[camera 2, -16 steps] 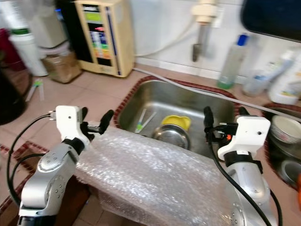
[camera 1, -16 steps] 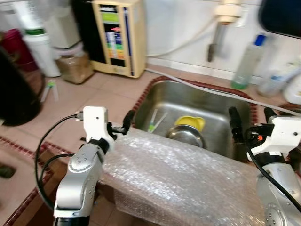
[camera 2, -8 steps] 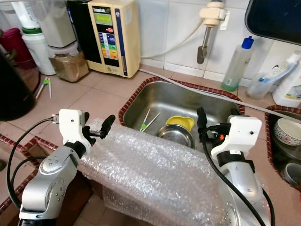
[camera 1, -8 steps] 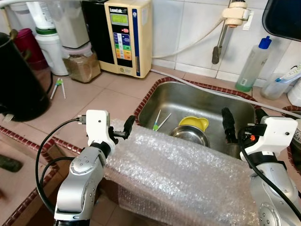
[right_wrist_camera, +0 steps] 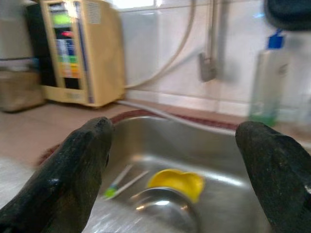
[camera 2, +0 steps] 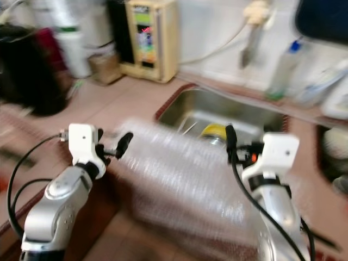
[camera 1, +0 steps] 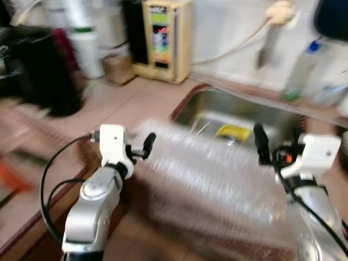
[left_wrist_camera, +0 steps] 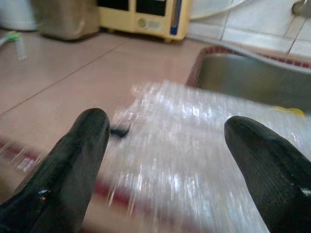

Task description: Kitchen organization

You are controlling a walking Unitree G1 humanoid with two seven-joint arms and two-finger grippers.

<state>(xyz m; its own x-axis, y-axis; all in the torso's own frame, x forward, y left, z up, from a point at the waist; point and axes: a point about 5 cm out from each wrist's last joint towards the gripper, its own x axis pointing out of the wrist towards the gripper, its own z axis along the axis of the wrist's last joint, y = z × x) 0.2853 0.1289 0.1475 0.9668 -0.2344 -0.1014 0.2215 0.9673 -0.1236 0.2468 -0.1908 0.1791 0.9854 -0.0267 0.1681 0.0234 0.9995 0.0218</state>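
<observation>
Left gripper [left_wrist_camera: 160,145] raised at counter height, black fingers [left_wrist_camera: 73,160] spread wide apart, nothing between them. Right gripper [right_wrist_camera: 180,160] likewise raised, fingers [right_wrist_camera: 73,165] splayed wide, holding nothing.

Directly ahead of the left gripper, and just below its line of sight: a sheet of bubble wrap [camera 1: 217,179], crumpled and pale, draped over the near edge of the counter [camera 1: 147,103]. Long axis of the sheet running crosswise, from beside the left gripper toward the right arm, so both arms flank it, one at each end. Left fingertip [camera 1: 148,142] right at the sheet's left corner, touching or just short of it; blur too heavy to say which. Right gripper poised above the sheet's far right edge, aimed past it into the sink [right_wrist_camera: 228,150].

Inside the sink: a yellow dish [right_wrist_camera: 176,183] resting against a steel bowl [right_wrist_camera: 163,206], with a pair of white chopsticks joined by a green piece lying beside them.

Farther back, along the tiled wall: a cream water unit [camera 2: 149,38], a clear bottle [right_wrist_camera: 266,82], a dark jug [camera 1: 38,70] off to the left.

Probable next step: gathering the wrap, with the left gripper nearer its corner and better placed for a first pinch. Head views smeared by motion, so fine contact unreadable.
</observation>
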